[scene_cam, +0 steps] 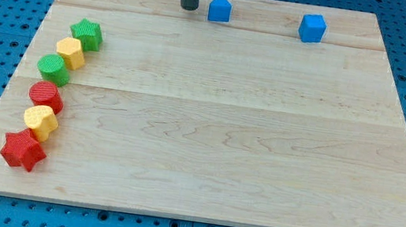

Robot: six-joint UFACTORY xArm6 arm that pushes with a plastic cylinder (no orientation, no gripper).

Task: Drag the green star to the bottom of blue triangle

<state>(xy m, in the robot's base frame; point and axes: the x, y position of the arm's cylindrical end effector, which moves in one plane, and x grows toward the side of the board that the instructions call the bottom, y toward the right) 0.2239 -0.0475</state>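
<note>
The green star (87, 33) lies near the view's left edge of the wooden board, at the top of a curved line of blocks. The blue triangle (219, 8) sits near the view's top, at the centre. My tip (189, 7) stands on the board just left of the blue triangle, apart from it, and far to the right of the green star.
A blue cube (312, 28) sits at the top right. Below the green star run a yellow block (71, 52), a green round block (53, 69), a red round block (46, 96), a yellow block (40, 121) and a red star (23, 150). The board (224, 132) ends close to them.
</note>
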